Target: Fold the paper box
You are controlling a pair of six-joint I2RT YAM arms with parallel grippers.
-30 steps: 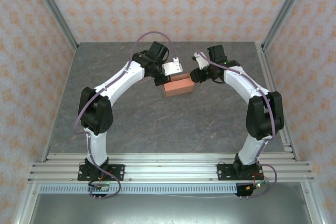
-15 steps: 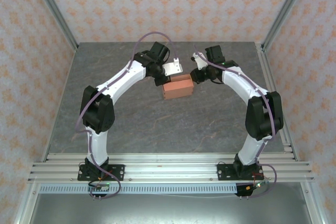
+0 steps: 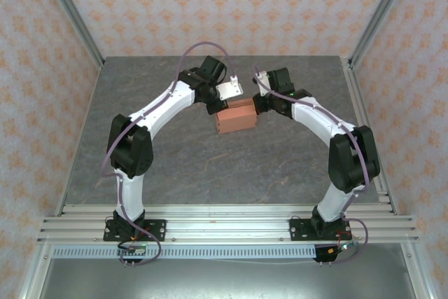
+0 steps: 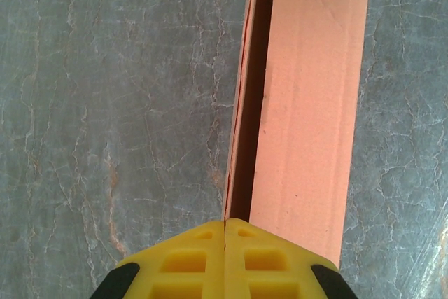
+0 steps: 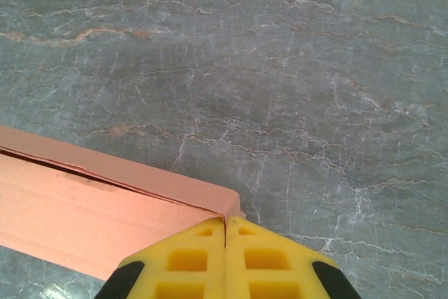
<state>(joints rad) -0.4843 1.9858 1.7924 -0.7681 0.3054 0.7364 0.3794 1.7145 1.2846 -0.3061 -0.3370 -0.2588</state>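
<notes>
The paper box (image 3: 236,117) is a small salmon-orange shallow box lying at the middle back of the grey table. My left gripper (image 3: 214,107) is at its left end. In the left wrist view the yellow fingertips (image 4: 210,239) meet, and the box's thin side wall (image 4: 234,138) runs straight into their seam; the left gripper (image 4: 225,223) is shut on that wall. My right gripper (image 3: 257,106) is at the box's right end. Seen from the right wrist, the right gripper (image 5: 225,219) is shut at the box's corner (image 5: 227,204), with the card edge ending in the seam.
The grey marble-patterned table (image 3: 210,173) spreads out on all sides of the box. Aluminium rails (image 3: 224,218) run along the near edge by the arm bases. Patterned walls and metal posts (image 3: 70,12) enclose the table at back and sides.
My right gripper has moved left onto the box's right end and its jaws have closed. The box has shifted slightly left. The left gripper has stayed shut.
</notes>
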